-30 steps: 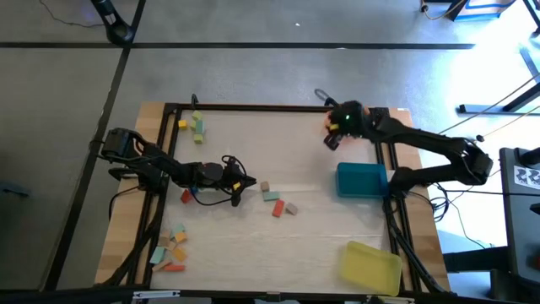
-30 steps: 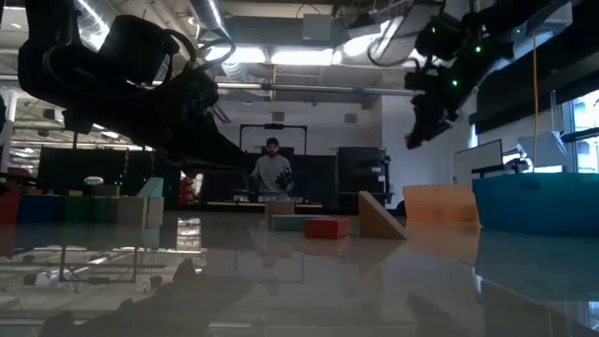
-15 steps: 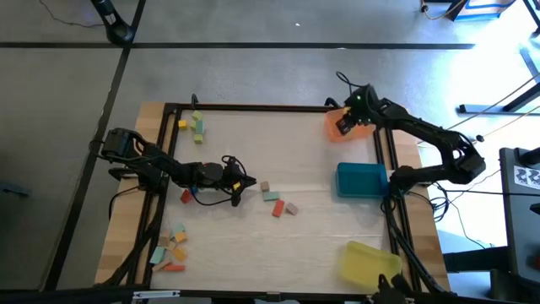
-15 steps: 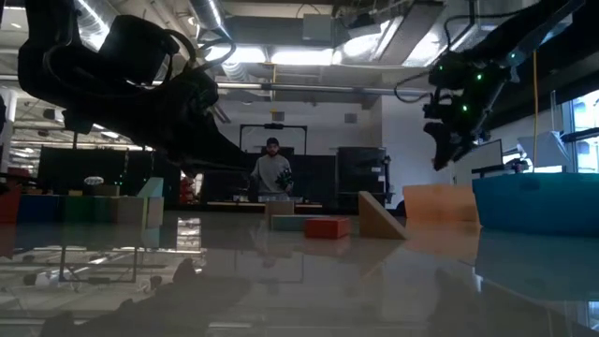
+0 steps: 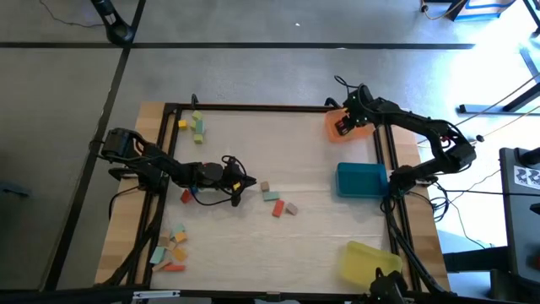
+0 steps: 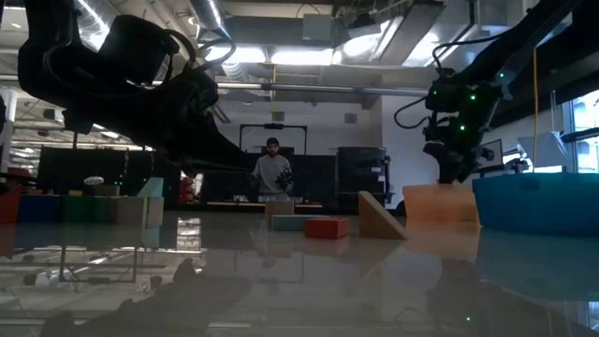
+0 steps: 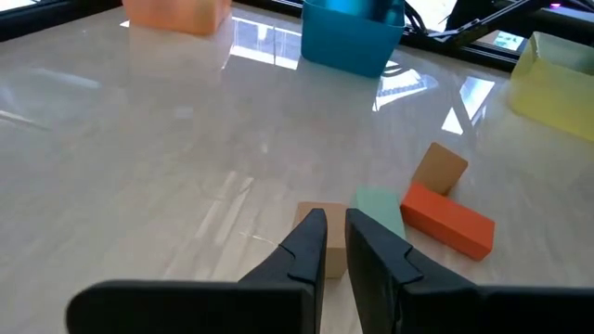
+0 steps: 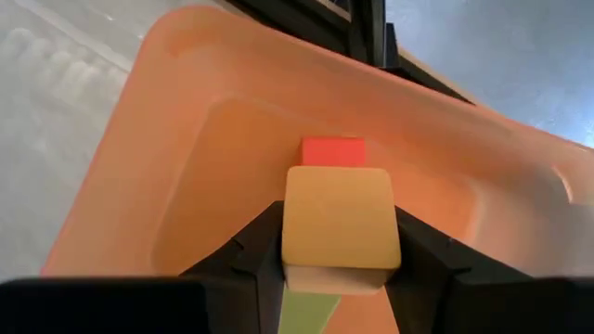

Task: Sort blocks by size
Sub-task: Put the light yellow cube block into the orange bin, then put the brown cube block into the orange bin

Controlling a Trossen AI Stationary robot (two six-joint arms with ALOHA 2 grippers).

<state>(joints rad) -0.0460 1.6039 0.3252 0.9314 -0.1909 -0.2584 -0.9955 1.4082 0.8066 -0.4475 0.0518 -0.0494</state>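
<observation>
Blocks lie in clusters on the table: a yellow-green group at the far left corner, a mixed pile at the near left edge, and a tan cube, teal block, orange bar and tan block near the middle. The left gripper rests low at mid-table, its fingers together and empty, just short of the tan cube. At far right, the right gripper hangs over the orange tray, fingers clamped on a yellow block, with a red block lying inside the tray; the blue tray and yellow tray stand along the right edge.
</observation>
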